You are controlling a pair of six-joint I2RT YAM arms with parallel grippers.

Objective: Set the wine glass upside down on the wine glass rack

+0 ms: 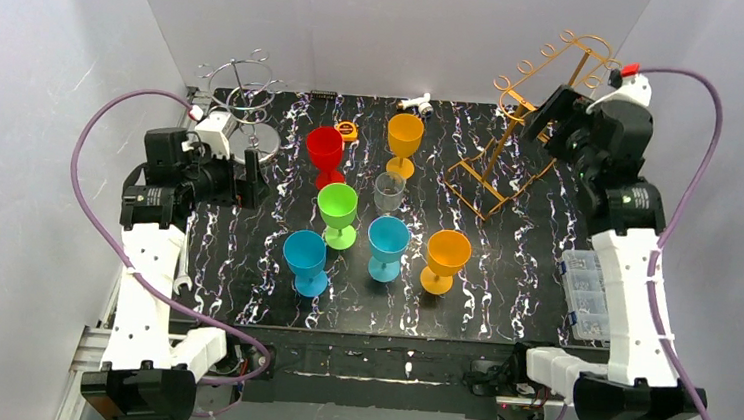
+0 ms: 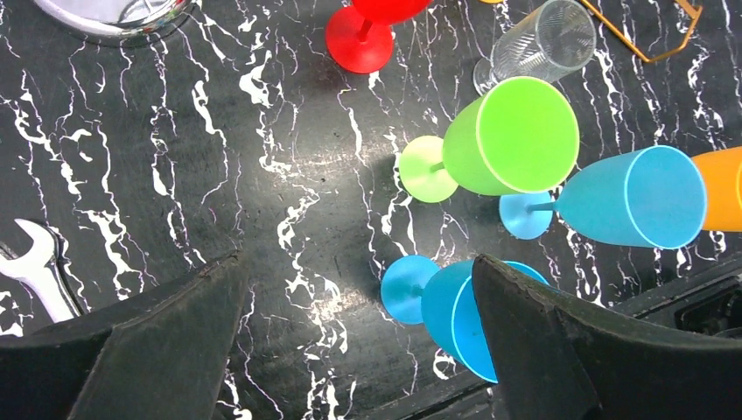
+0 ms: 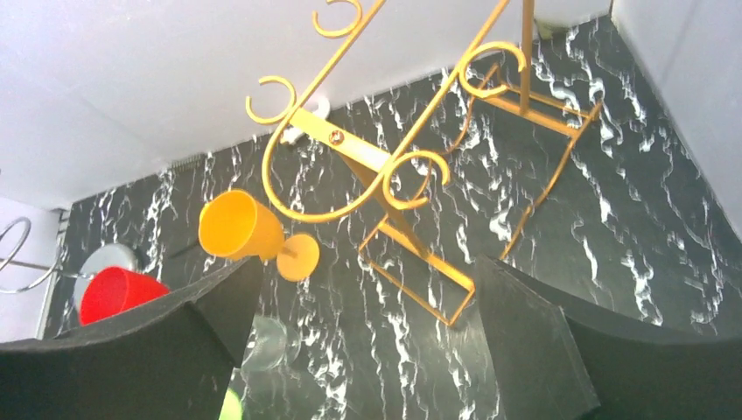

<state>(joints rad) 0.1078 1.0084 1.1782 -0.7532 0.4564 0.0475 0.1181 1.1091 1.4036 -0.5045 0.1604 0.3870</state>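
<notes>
Although looking at three cams here, can only count the full lineup from the top one: red wine glass point(image 1: 324, 151), yellow wine glass point(image 1: 405, 135), green wine glass point(image 1: 337, 210), clear wine glass point(image 1: 388, 191), teal wine glass point(image 1: 387, 243), blue wine glass point(image 1: 305, 258) and orange wine glass point(image 1: 447, 256), all upright in a loose cluster mid-tabletop point(image 1: 242, 280). Also spotting the gold wine glass rack point(image 1: 515, 131) back right, a silver rack point(image 1: 247, 95) back left, a clear parts box point(image 1: 587, 295) by the right edge and a wrench point(image 1: 182, 282) near the left edge. Only getting the parts box from up there. Getting the gold rack's curly hooks up close from the right wrist cam, plus yellow, red and a sliver of clear beyond them. Seeing blue, green, teal and the wrench from the left wrist cam, barely any of the gold rack.

Putting every glass well apart from the right claw point(image 1: 548, 112), moving up by the top of the gold rack; can't tell about any contact there. Finding the left claw point(image 1: 253, 179) over the tabletop between the silver rack and the red glass, with blue nearest, partly hidden behind one finger point(image 2: 542, 350) in its own cam. Calling both claws spread wide, gripping nothing.
</notes>
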